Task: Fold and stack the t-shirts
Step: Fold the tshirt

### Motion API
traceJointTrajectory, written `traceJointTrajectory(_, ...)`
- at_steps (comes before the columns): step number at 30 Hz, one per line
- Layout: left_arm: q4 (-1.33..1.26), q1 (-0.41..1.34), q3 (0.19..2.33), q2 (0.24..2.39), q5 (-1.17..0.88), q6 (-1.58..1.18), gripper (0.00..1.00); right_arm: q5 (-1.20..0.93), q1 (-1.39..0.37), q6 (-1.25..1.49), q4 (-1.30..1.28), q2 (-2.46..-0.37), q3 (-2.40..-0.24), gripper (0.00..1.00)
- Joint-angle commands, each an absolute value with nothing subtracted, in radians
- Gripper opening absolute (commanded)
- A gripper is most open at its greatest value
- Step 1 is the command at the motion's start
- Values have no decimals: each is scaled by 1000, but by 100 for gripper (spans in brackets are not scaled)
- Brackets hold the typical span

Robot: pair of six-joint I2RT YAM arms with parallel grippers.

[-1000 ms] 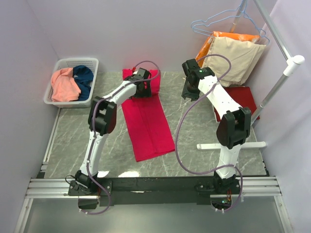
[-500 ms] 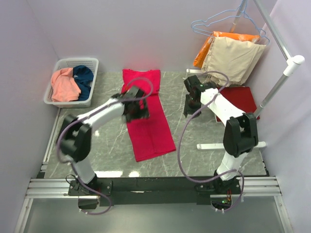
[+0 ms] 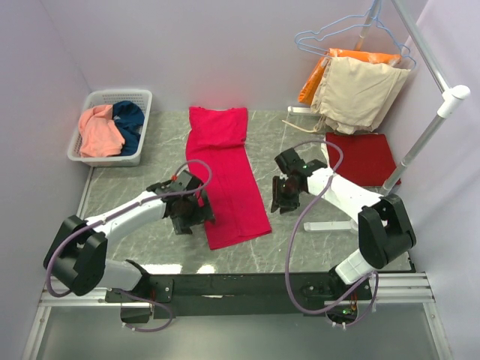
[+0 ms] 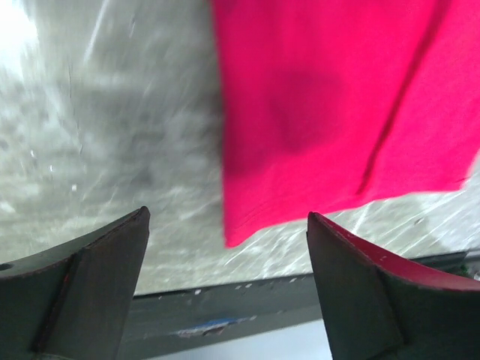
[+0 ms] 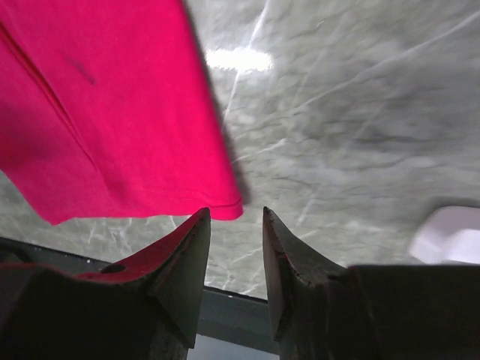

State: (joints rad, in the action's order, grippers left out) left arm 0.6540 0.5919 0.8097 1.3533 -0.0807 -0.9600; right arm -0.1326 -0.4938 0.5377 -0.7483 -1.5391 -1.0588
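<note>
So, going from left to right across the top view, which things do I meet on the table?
In the white basket: salmon-pink t-shirt, dark blue t-shirt; then crimson t-shirt, right gripper, dark red t-shirt.

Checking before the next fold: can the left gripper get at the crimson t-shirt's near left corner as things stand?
Probably yes. The left gripper hangs open just above that corner of the crimson t-shirt, which lies flat on the table with nothing covering it.

In the left wrist view you get the marble table (image 4: 82, 127) only as a blur, the crimson t-shirt (image 4: 330, 112) runs off the edges of both wrist views, and from above the teal t-shirt (image 3: 132, 120) is partly hidden by the salmon t-shirt (image 3: 100, 132).
</note>
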Motion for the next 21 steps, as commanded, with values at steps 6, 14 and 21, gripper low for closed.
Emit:
traceJointTrajectory(6, 503, 597, 678, 1293, -248, -1023, 74, -190, -578, 630, -540, -1482, -940, 42)
traceJointTrajectory(14, 410, 597, 641, 1279, -267, -1083, 69, -137, -624, 676, -475, -1488, -833, 41)
traceJointTrajectory(21, 422, 597, 637, 1292, -273, -1083, 67, -71, -624, 657, -519, -1468, -822, 41)
